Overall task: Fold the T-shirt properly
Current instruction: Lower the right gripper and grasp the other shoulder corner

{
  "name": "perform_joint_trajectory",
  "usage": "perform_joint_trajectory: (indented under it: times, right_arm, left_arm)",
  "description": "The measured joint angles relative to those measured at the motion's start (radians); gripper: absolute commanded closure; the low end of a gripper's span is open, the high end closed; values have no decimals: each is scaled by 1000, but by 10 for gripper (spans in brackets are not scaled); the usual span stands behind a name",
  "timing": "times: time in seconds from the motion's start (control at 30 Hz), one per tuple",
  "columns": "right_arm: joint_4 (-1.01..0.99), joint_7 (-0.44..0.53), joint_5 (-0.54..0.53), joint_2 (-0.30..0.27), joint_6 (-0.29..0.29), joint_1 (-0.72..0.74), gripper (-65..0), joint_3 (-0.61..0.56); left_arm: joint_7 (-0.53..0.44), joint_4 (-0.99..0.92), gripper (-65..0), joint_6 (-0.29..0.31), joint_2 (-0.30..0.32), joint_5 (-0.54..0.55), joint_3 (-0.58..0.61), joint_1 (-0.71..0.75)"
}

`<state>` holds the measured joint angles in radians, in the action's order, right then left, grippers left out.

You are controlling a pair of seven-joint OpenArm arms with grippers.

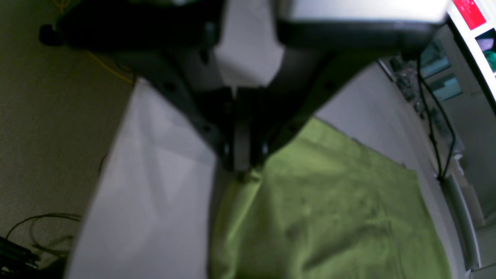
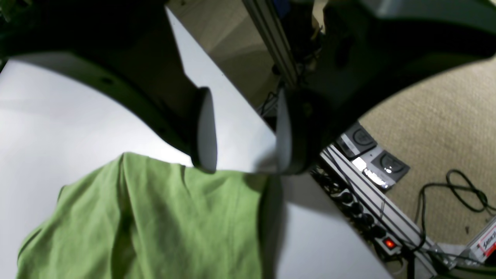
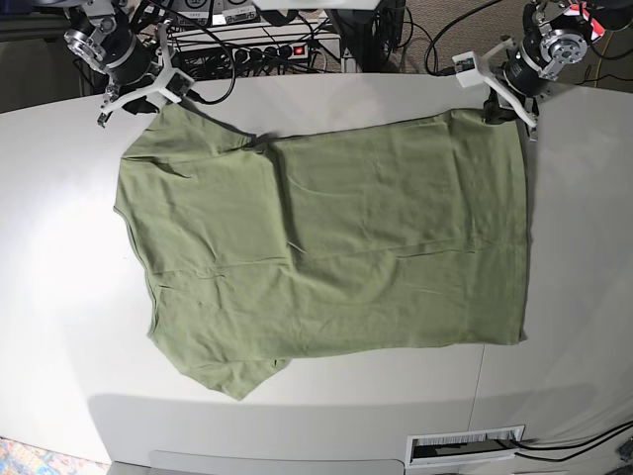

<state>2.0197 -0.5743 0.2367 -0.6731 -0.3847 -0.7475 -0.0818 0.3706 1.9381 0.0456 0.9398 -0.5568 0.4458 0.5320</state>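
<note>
Green cotton covers most of the white bench (image 3: pixel 59 297): the T-shirt (image 3: pixel 326 247) lies spread flat in the base view, wrinkled, with one sleeve sticking out at the near edge and another at the far left corner by the right arm.

Seen from the base camera, the left end effector (image 3: pixel 516 111) sits at the far right corner of the garment. Its own wrist view is blurred, but the fingers (image 1: pixel 241 147) stand pressed together there, and a small bunch of the T-shirt (image 1: pixel 329 209) appears to be pinched at their tips, with the cloth fanning out from that point across the bench (image 1: pixel 155 186).

The right end effector (image 3: pixel 138 97) is at the far left corner of the shirt. From its wrist camera the two pale pads (image 2: pixel 205 128) stand well apart, released and holding nothing, poised just above the fabric's edge with the bare bench (image 2: pixel 58 124) showing between them. The T-shirt (image 2: pixel 166 221) lies below and in front of the tips, folded into soft ridges.

Behind the bench, a power strip (image 2: pixel 372 217) with a lit red switch and black cables (image 2: pixel 465 193) rest on beige carpet (image 2: pixel 438 128).
</note>
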Motion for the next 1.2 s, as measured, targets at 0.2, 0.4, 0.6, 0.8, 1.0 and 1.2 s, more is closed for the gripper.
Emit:
perform_joint_trajectory:
  times: [0.2,0.4,0.6,0.8,1.0,1.2]
  right_arm:
    - [3,-38,-26,1,-1,9,-265,0]
    - [22,-71,-55,1,3,13,-265,0]
    - [39,-117,-115,3,16,19,-265,-4]
    - [135,-114,-185,29,36,26,-265,-10]
    - [149,-136,-165,28,31,9,-265,-10]
    - [148,-136,-126,28,28,8,-265,-10]
  left_arm:
    - [0,0,0,0,0,0,0,0]
    - [0,0,0,0,0,0,0,0]
    - [0,0,0,0,0,16,0,0]
    - [0,0,0,0,0,45,0,0]
    - [0,0,0,0,0,45,0,0]
    - [0,0,0,0,0,45,0,0]
